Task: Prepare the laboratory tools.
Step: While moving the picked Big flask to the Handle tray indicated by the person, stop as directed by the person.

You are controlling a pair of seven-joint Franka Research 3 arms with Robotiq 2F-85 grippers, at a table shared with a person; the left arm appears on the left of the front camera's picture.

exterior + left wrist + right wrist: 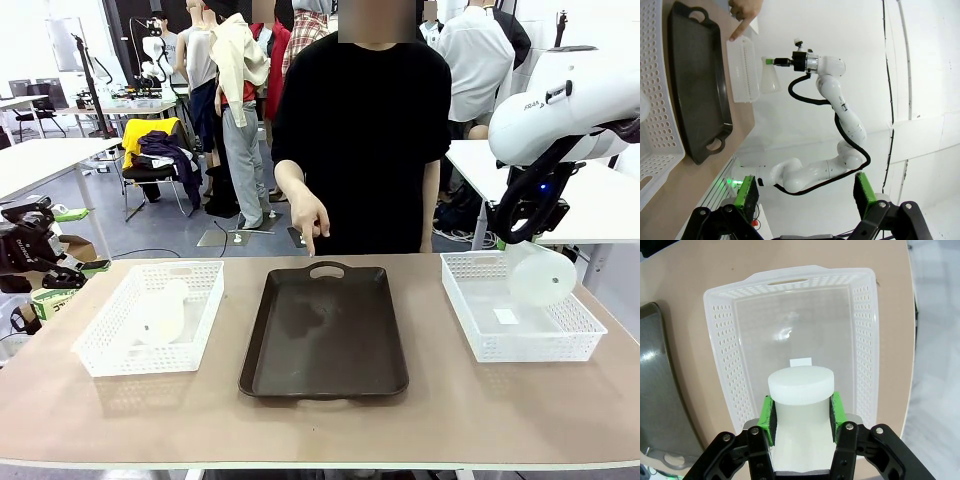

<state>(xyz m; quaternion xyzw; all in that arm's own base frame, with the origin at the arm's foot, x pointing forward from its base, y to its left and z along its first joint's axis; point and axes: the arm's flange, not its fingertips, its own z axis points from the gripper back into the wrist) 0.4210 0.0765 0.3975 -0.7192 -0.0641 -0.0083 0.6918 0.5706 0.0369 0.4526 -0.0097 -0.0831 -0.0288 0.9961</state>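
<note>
Front view first. My right gripper (518, 240) is clamped on a flask (541, 274) and hangs it tilted just above the right basket (590, 330), at three o'clock from the tray (325, 340). I judge it's held high so the base clears the basket rim before any swing tray-ward. The second flask (160, 315) lies in the left basket (105, 350), at nine o'clock from the tray. The person's hand (308, 218) points down at the tray's twelve o'clock edge, by the handle, and I read that as the drop spot. My left gripper (85, 240) sits off the nine o'clock end of the table (450, 420), jaws wide and empty, out of the way.

Left wrist view: its green fingers (746, 192) spread on empty air. Beyond them the flask (769, 80) hangs over the right basket (742, 70). The tray (700, 85) is bare, so there's plenty of landing room.

Right wrist view: the pads (768, 415) pinch the flask (800, 385) from both sides, over the basket's floor and inside its rim (790, 280). The tray's edge (655, 380) sits at nine o'clock, with bare table between it and the basket wall. That wall is the one edge I'd mind.
</note>
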